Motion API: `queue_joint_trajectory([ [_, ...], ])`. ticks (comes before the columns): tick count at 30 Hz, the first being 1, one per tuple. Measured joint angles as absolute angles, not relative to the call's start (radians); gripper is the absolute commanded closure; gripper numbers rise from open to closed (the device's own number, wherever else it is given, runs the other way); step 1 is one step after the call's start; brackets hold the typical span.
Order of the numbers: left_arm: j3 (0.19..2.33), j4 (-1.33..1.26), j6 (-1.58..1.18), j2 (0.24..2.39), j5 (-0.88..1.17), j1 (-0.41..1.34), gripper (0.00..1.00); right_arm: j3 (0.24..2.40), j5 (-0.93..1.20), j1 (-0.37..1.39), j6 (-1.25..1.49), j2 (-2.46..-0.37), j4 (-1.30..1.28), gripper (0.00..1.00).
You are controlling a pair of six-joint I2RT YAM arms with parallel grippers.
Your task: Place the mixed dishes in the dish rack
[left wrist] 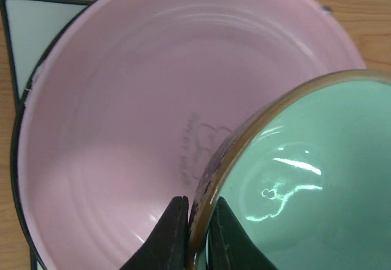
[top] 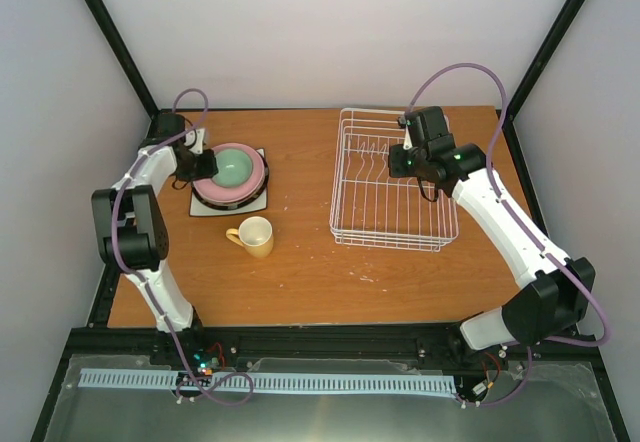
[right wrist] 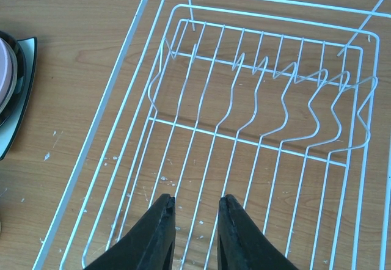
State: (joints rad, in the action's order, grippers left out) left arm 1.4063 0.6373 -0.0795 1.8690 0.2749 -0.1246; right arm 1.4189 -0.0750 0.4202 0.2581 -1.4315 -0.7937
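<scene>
Bright even light, soft shadows, white glare streaks in the mint-green bowl (left wrist: 317, 160)

This is a robotics lab test cell rather than a kitchen. A bare wooden tabletop (top: 310, 272) is boxed in by plain white panels (top: 330, 22) and black frame posts (top: 115, 37). The left arm (top: 135, 227) and right arm (top: 500, 212) are bolted to a black rail (top: 330, 342) at 6 o'clock. They trail purple cables (top: 465, 67) above a white slotted cable duct (top: 270, 382). The kitchenware looks staged: a dish rack (top: 395, 177) at 2 o'clock and a yellow mug (top: 255, 235) near the centre.
</scene>
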Motion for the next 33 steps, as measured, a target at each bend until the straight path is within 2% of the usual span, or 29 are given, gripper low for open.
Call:
queue_joint_trajectory([
  [5, 1.401, 0.664, -0.083, 1.720, 0.430, -0.127, 0.99, 1.417, -0.059, 0.421, 0.243, -1.419, -0.775, 0.72],
  [8, 1.399, 0.618, -0.116, 1.567, 0.632, -0.128, 0.99, 1.386, 0.024, 0.420, 0.236, -1.369, -0.703, 0.56],
  [12, 1.290, 0.321, -0.307, 1.349, 0.977, -0.097, 0.99, 1.248, 0.297, 0.379, 0.288, -1.224, -0.510, 0.45],
  [16, 1.124, -0.017, -0.534, 1.217, 1.178, 0.070, 0.99, 1.069, 0.596, 0.329, 0.431, -1.134, -0.245, 0.38],
  [19, 1.013, -0.246, -0.690, 1.209, 1.252, 0.196, 0.99, 0.950, 0.760, 0.328, 0.539, -1.118, -0.109, 0.31],
  [22, 0.940, -0.448, -0.833, 1.243, 1.293, 0.250, 0.99, 0.897, 0.881, 0.327, 0.611, -1.107, -0.045, 0.30],
  [33, 0.951, -1.009, -1.174, 1.465, 1.324, 0.324, 0.99, 0.895, 1.179, 0.327, 0.868, -1.089, 0.295, 0.24],
])
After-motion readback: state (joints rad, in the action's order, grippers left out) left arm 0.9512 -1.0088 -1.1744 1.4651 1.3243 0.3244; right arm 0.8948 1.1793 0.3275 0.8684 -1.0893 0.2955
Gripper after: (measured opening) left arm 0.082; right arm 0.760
